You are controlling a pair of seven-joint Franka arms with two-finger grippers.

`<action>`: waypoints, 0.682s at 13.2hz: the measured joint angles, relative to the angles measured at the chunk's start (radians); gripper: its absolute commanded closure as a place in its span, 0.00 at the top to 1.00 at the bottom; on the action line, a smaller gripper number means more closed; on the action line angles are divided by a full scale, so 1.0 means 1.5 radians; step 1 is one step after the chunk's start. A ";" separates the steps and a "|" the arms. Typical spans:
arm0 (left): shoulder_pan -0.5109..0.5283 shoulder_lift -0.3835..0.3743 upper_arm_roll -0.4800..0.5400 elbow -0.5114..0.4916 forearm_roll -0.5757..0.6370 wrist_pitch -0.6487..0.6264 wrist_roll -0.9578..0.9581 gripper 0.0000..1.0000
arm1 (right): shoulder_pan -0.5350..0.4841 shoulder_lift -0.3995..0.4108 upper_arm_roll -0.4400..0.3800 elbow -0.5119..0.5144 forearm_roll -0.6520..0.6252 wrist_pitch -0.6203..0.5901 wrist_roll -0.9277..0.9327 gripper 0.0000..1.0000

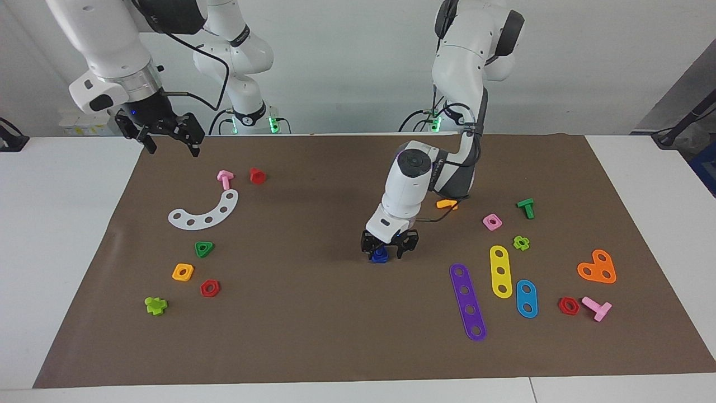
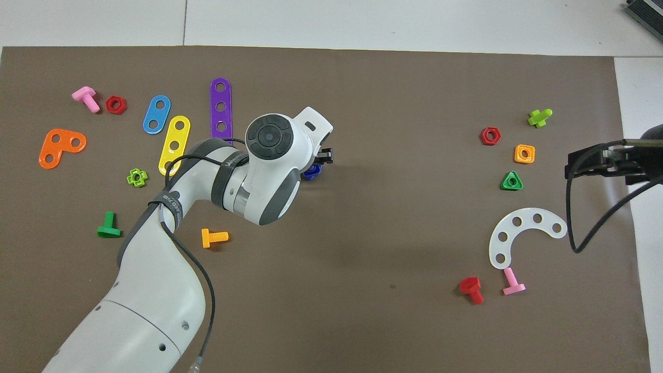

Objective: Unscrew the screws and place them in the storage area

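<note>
The blue screw (image 1: pixel 380 256) stands on the brown mat near the middle of the table, partly hidden by my left hand; I cannot tell whether a nut is on it. My left gripper (image 1: pixel 390 250) is low over it, fingers apart on either side. In the overhead view the left arm covers most of the screw (image 2: pixel 312 172) and the left gripper (image 2: pixel 317 161). My right gripper (image 1: pixel 170 137) hangs open and empty in the air over the mat's edge at the right arm's end, also shown in the overhead view (image 2: pixel 595 163). The storage area (image 1: pixel 184 240) is bare mat among the white curved strip (image 1: pixel 204 212) and small nuts.
A green nut (image 1: pixel 204 249), orange nut (image 1: pixel 183 272), red nut (image 1: pixel 210 288), pink bolt (image 1: pixel 225 179) and red bolt (image 1: pixel 257 176) lie toward the right arm's end. The purple strip (image 1: pixel 468 302), yellow strip (image 1: pixel 500 271) and an orange bolt (image 1: pixel 447 204) lie toward the left arm's end.
</note>
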 measured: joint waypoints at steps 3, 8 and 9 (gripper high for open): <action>-0.005 0.001 0.000 0.000 0.001 -0.001 0.000 0.57 | 0.000 0.000 0.000 -0.001 0.000 0.000 0.000 1.00; -0.006 0.001 0.001 0.001 0.002 -0.013 0.000 0.33 | 0.000 -0.002 0.000 -0.002 0.000 0.000 0.000 1.00; -0.006 0.001 0.001 0.001 0.002 -0.014 0.000 0.28 | 0.000 -0.002 0.000 -0.002 0.000 0.000 0.000 1.00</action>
